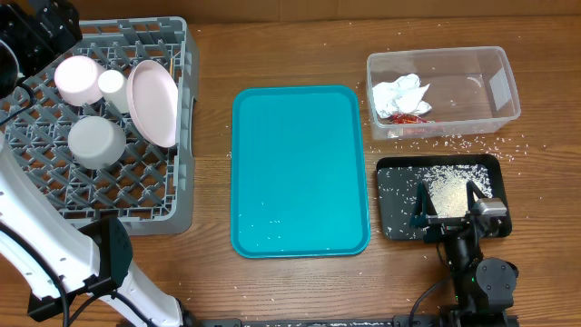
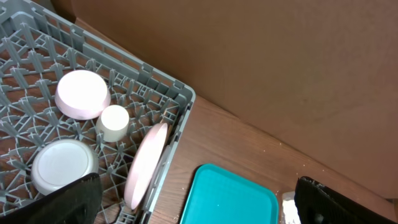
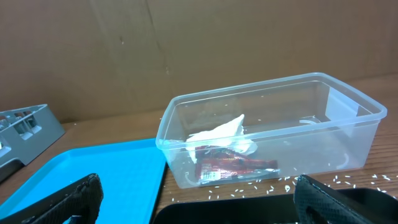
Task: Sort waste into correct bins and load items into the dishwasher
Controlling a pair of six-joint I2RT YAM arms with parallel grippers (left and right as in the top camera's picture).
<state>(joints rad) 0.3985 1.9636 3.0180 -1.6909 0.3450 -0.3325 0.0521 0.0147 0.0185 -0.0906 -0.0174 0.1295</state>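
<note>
Overhead | teal tray (image 1: pixel 300 163) between dish rack (image 1: pixel 184 182) and clear tub (image 1: pixel 511 86) | rice (image 1: pixel 472 143) strewn

- Grey dish rack (image 1: pixel 182 195): lattice floor, low walls, on left of worktop (image 1: pixel 211 182).
- Pinkish-white bowl (image 1: pixel 79 79): upside down in rack's far corner.
- Small white cup (image 1: pixel 113 84): just beside that bowl.
- Large round plate (image 1: pixel 152 102): on edge, tilted, near rack's right wall.
- Grey bowl (image 1: pixel 96 141): upside down, nearer rack's middle.
- Clear tub (image 1: pixel 508 86): far right, holds crumpled white napkin (image 1: pixel 399 94) beside red wrapper (image 1: pixel 408 116).
- Black tray (image 1: pixel 395 213): just in front of tub, holds rice heap (image 1: pixel 447 193).
- Loose grains (image 1: pixel 481 145): scattered on worktop around both.
</note>
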